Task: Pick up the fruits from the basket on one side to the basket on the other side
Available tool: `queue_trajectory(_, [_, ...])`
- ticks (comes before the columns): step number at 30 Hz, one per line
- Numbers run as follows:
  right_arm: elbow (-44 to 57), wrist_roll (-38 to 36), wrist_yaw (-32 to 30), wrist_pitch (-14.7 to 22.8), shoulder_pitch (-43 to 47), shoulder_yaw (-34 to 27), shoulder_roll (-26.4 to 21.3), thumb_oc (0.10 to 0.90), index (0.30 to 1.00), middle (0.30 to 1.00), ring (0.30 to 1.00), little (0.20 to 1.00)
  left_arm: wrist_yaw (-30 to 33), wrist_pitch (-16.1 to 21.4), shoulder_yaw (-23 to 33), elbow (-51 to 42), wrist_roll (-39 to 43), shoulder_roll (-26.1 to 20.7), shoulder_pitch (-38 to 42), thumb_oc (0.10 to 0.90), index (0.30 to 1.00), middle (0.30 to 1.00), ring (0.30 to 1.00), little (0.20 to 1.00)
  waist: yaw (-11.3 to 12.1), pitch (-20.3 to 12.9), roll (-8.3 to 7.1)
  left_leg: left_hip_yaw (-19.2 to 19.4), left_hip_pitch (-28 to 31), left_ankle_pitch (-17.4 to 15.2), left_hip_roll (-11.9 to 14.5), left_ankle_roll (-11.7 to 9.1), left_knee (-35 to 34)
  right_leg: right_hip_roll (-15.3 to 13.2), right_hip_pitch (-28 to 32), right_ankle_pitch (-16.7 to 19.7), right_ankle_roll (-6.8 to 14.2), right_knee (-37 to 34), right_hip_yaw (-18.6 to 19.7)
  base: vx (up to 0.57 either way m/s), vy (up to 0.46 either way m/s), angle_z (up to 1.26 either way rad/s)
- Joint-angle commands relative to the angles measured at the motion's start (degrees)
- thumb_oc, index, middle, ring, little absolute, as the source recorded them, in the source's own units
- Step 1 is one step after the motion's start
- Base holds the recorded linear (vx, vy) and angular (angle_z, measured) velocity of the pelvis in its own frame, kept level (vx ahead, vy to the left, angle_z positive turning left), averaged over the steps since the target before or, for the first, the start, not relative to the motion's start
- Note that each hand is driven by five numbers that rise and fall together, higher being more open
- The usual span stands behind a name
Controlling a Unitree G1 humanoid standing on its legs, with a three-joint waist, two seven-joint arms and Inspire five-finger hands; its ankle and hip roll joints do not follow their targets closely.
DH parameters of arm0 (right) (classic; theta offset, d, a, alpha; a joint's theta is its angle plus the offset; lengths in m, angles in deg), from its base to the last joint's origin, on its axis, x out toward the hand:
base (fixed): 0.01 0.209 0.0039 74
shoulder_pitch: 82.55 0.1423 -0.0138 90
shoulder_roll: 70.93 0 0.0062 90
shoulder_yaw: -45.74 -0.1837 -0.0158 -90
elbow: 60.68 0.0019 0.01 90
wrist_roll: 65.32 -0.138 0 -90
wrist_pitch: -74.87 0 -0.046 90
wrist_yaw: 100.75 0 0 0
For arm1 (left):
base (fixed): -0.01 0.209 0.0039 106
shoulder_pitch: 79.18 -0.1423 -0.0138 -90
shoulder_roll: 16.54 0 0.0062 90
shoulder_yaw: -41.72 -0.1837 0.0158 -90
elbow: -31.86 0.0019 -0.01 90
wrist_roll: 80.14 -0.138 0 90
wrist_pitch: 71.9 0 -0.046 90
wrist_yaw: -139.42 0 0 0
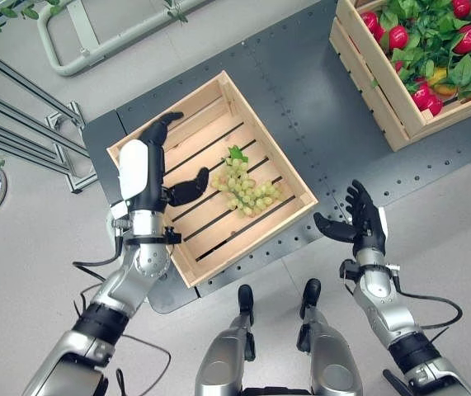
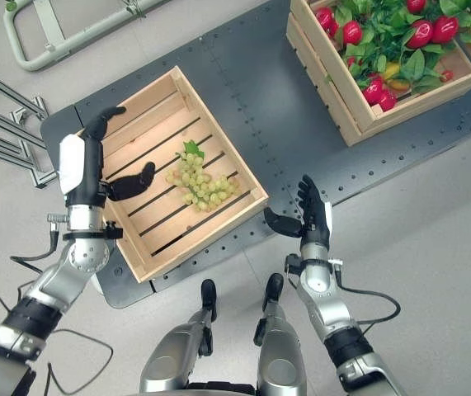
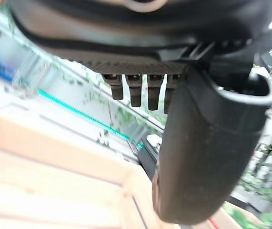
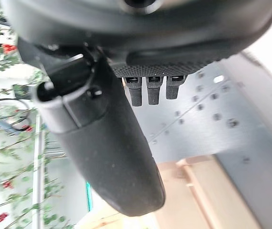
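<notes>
A bunch of green grapes (image 1: 245, 189) with a leaf lies on the slats of the near wooden crate (image 1: 154, 130). My left hand (image 1: 148, 169) hangs over that crate's left part, fingers straight and thumb stretched toward the grapes, holding nothing. A second wooden crate (image 1: 370, 87) at the far right holds red fruits (image 1: 399, 36) and a yellow one among green leaves. My right hand (image 1: 360, 219) floats open over the dark platform, right of the near crate, empty. The left wrist view has pale crate wood (image 3: 55, 181) past my thumb (image 3: 207, 143).
Both crates rest on a dark riveted metal platform (image 1: 301, 91) on a grey floor. A pale green metal frame (image 1: 95, 37) lies at the far left. Metal rails (image 1: 21, 124) run along the left edge.
</notes>
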Motion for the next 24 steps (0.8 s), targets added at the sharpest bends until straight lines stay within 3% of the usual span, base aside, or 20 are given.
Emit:
queue_trajectory(1, [4.24, 1.65, 2.14, 5.23, 1.64, 1.16, -3.02, 0.8, 0.9, 0.9, 0.9, 0.9, 4.3, -1.04, 0.03, 1.03, -4.87, -5.61, 6.94, 0.8, 0.9, 0.9, 0.9, 0.9, -1.21, -0.42, -3.38, 0.94, -6.35, -3.38, -0.34, -1.91, 10.21, 0.19, -2.14, -10.88, -3.42, 13.26, 1.42, -0.07, 0.037, -0.05])
queue_trajectory(5, [2.93, 0.3, 3.21, 4.35, 4.19, 1.32, -4.81, 0.8, 0.9, 0.9, 0.9, 0.9, 3.67, -3.32, -4.13, 5.96, -8.26, -8.53, 12.27, 0.8, 0.9, 0.9, 0.9, 0.9, -2.08, 1.68, -3.91, 1.85, -9.96, -3.97, 0.03, -2.06, 14.02, 0.21, -5.29, -11.36, -3.65, 16.12, 2.21, -0.07, 0.077, -0.14])
queue_trajectory(13, [0.96, -1.31, 4.6, 3.35, 9.67, 2.69, -8.1, 0.8, 0.9, 0.9, 0.9, 0.9, -2.31, -6.91, -16.1, 11.76, -14.66, -14.99, 24.89, 0.8, 0.9, 0.9, 0.9, 0.9, -3.37, 1.68, -4.62, 4.59, -19.08, -5.26, 0.87, -1.81, 19.64, -0.34, -14.44, -11.79, -3.49, 20.93, 2.97, -0.02, 0.076, -0.08])
queue_trajectory(18, [0.84, -1.37, 3.84, 2.25, 11.72, 3.23, -9.12, 0.8, 0.9, 0.9, 0.9, 0.9, -5.34, -8.29, -20.32, 13.28, -15.88, -16.95, 29.64, 0.8, 0.9, 0.9, 0.9, 0.9, -3.6, 1.68, -4.81, 5.26, -23.56, -5.97, 1.03, -1.51, 22.28, -0.71, -19.25, -12.14, -3.15, 23.81, 3.42, -0.01, 0.049, 0.03])
queue_trajectory(24, [1.41, -1.29, 3.94, 1.52, 12.31, 2.84, -9.61, 0.8, 0.9, 0.9, 0.9, 0.9, -7.88, -6.75, -21.66, 12.76, -16.19, -18.32, 30.38, 0.8, 0.9, 0.9, 0.9, 0.9, -3.47, 1.68, -5.11, 5.37, -25.95, -5.96, 1.19, -1.62, 23.02, -0.66, -21.58, -11.82, -2.64, 24.04, 3.43, 0.0, 0.005, 0.01])
